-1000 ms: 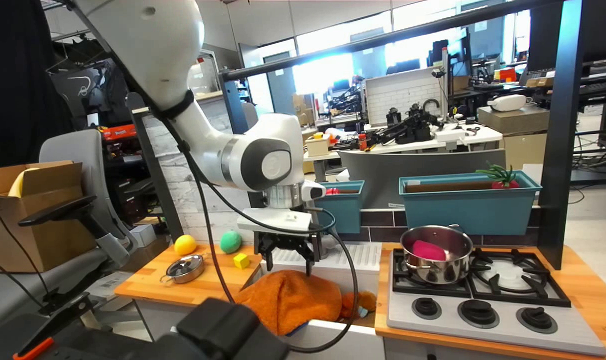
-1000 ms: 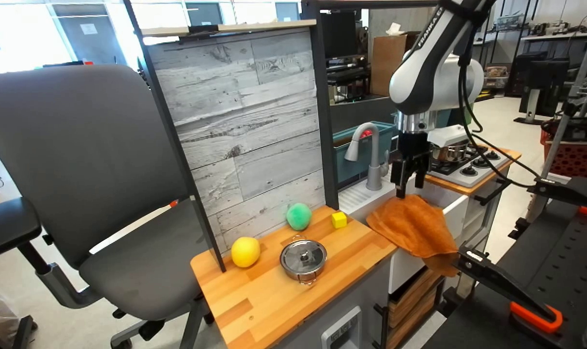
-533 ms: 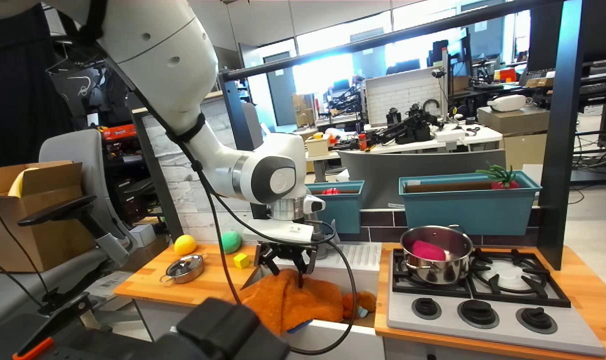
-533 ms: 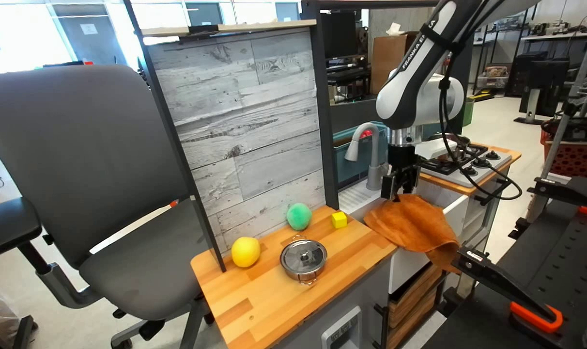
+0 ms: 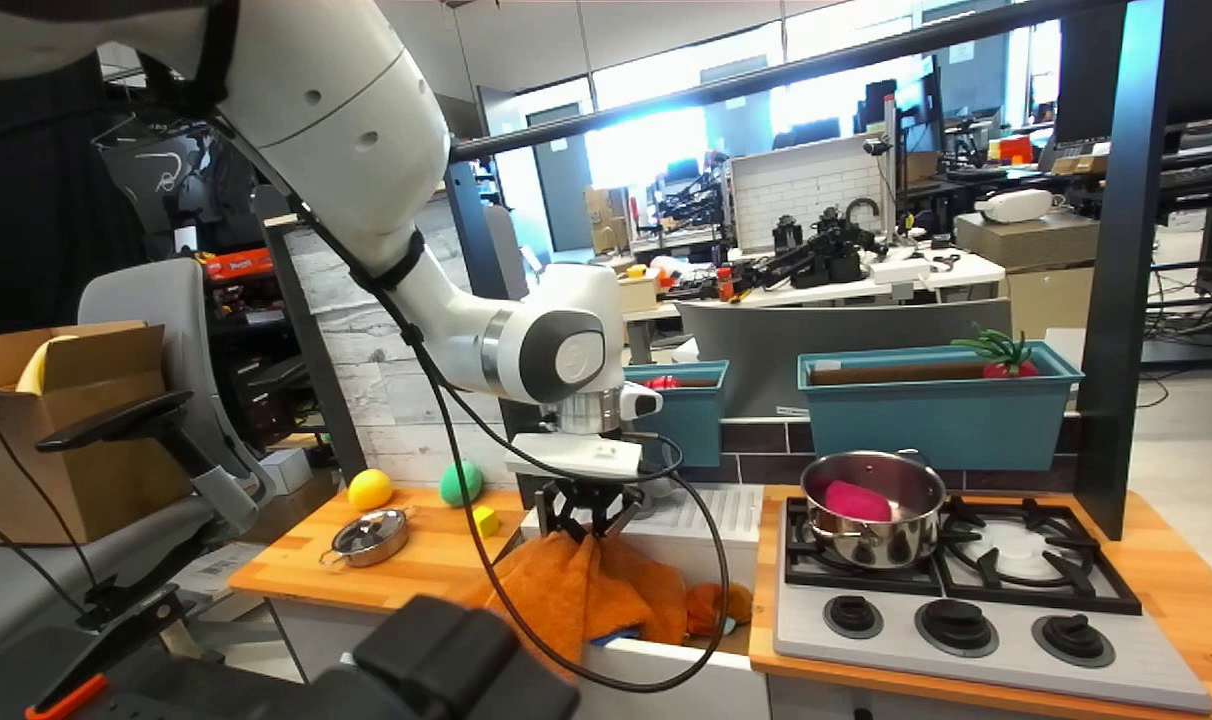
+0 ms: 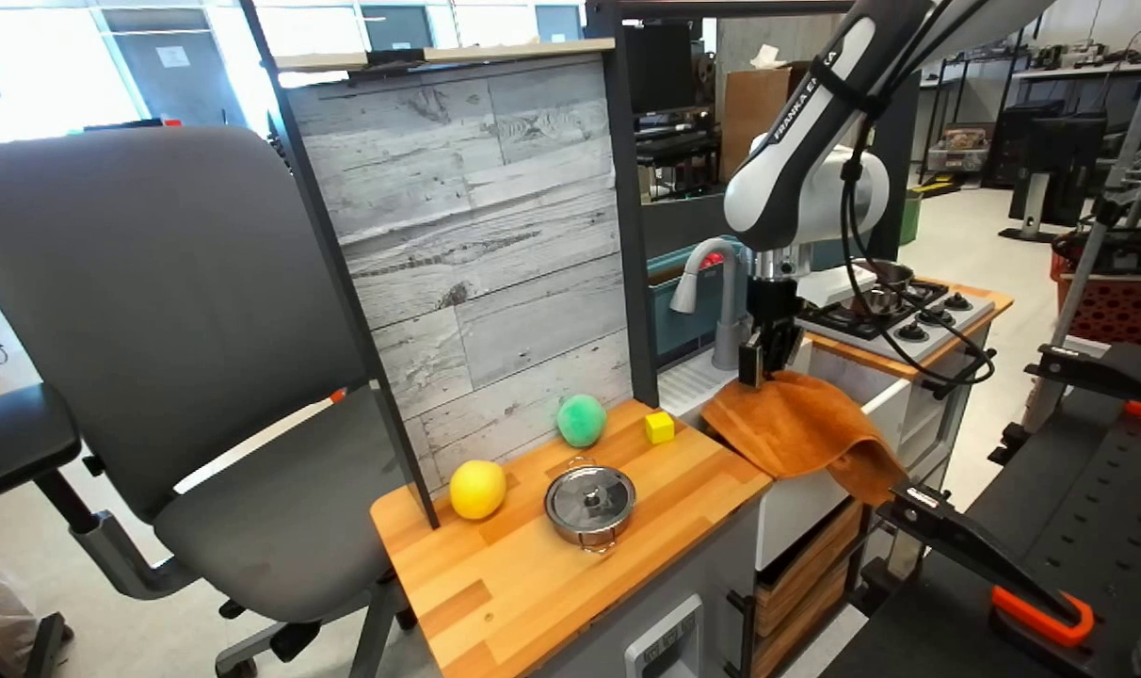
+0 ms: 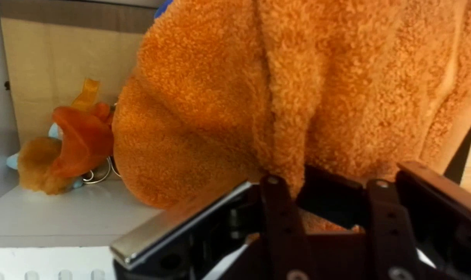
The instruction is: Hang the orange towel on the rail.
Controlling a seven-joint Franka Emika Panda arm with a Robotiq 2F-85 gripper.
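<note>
The gripper (image 5: 587, 537), just below the centre of the frame in an exterior view, points downward with its fingers clamped on a gathered fold of the orange towel (image 6: 796, 424). In the wrist view it enters from the bottom edge, and the folds of cloth converge between its fingers. The towel lies partly in the white basin (image 5: 731, 690), at lower centre, and partly over its near wall. Inside the basin, at left in the wrist view, is an orange-and-tan item (image 7: 82, 140) of unclear kind, near the towel's edge. A grey faucet (image 6: 728, 320) stands upright right of centre in an exterior view.

On the wooden table (image 6: 533, 607), at lower centre of the same frame, are a yellow ball (image 6: 477, 489), a green ball (image 6: 582, 421), a yellow cube (image 6: 659, 428) and a lidded pan (image 6: 589, 508), all apart. At lower right in an exterior view, the stovetop (image 5: 896, 652) carries a steel pot (image 5: 906, 545) containing a pink item (image 5: 856, 501). Above the pot in the frame is a teal planter (image 5: 936, 425). A grey chair (image 6: 184, 254) fills the left of an exterior view.
</note>
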